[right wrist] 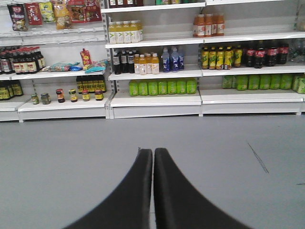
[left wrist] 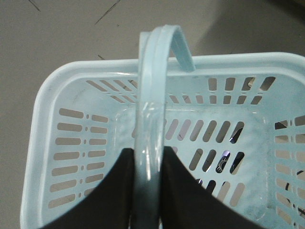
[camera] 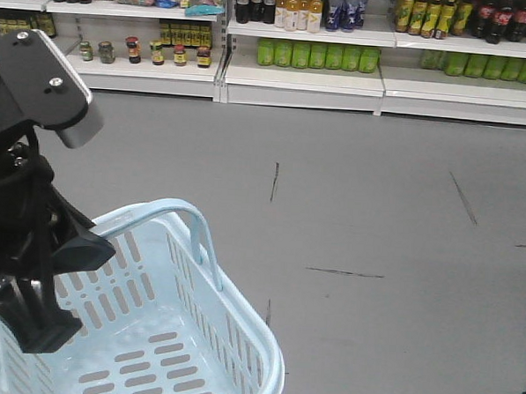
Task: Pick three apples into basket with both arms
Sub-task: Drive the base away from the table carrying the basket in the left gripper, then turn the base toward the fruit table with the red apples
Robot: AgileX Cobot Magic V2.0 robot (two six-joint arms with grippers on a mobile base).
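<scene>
Left hand (left wrist: 147, 151): clenched on the near handle (left wrist: 150, 95) of the basket (left wrist: 39, 143), one black finger on each side of the loop, low in the left wrist frame.
Why held so: my reading is that the left arm (camera: 20, 202) serves as carrier, keeping the basket level with its mouth up so fruit can be dropped in from above.
Basket position: lower left of the front frame, below the left arm. Whether it hangs or rests on a surface I cannot tell.
Basket contents: no apple on the visible slotted bottom; the part under the hand is hidden.
Right hand (right wrist: 153, 155): clenched on nothing, fingers pressed together, bottom centre of the right wrist frame, aimed across the grey floor (right wrist: 71, 157) at the shelves (right wrist: 157, 99).
Why so: likely left free for the picking.
Apples: none in any view, so all three are yet to be found.
Shelf stock: green bottles (right wrist: 162, 87) centre, dark bottles (right wrist: 21, 61) at left, small jars (right wrist: 72, 94) lower left, packets (right wrist: 33, 12) upper left.
Writing: labels too small to read, and the marks on the red packets are not legible.
Floor: thin dark scuffs (camera: 274, 182) in the middle of the front frame.
</scene>
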